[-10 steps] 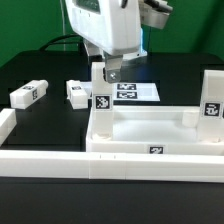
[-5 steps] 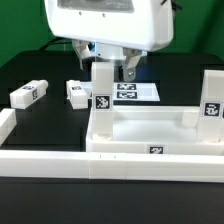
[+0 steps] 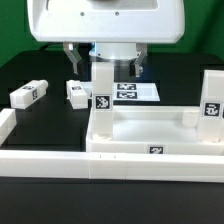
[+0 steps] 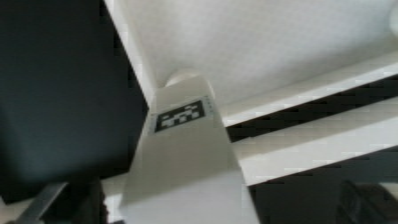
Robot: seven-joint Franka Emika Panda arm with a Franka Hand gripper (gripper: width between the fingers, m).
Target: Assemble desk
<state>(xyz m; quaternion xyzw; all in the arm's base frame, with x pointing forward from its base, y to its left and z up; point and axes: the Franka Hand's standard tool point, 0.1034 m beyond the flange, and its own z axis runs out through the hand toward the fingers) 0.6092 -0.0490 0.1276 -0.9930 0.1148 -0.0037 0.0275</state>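
The gripper (image 3: 104, 68) stands with its jaws open most of the way. It holds nothing. Its fingers (image 3: 136, 68) hang one on either side of the upright leg (image 3: 100, 82), each with a clear gap to the leg's faces. In the wrist view the same leg (image 4: 178, 150) runs up the middle with its tag facing the camera. The dark fingertips (image 4: 43, 202) sit well out to either side of it. From that angle I cannot quite tell how far down the leg they reach.

That leg stands in the desk top (image 3: 130, 140), at the near corner on the exterior view's left. The desk top lies flat on the black table (image 3: 40, 70) with its raised rim upward. A second leg (image 3: 211, 100) stands upright at the desk top's near corner on the exterior view's right.

Two more legs lie loose on the table, off the desk top on the exterior view's left. One (image 3: 78, 92) is near the desk top. The other (image 3: 28, 94) lies farther out.

The marker board (image 3: 140, 92) lies flat just behind the desk top's far edge. A long white border rail (image 3: 50, 165) runs along the desk top's near side.
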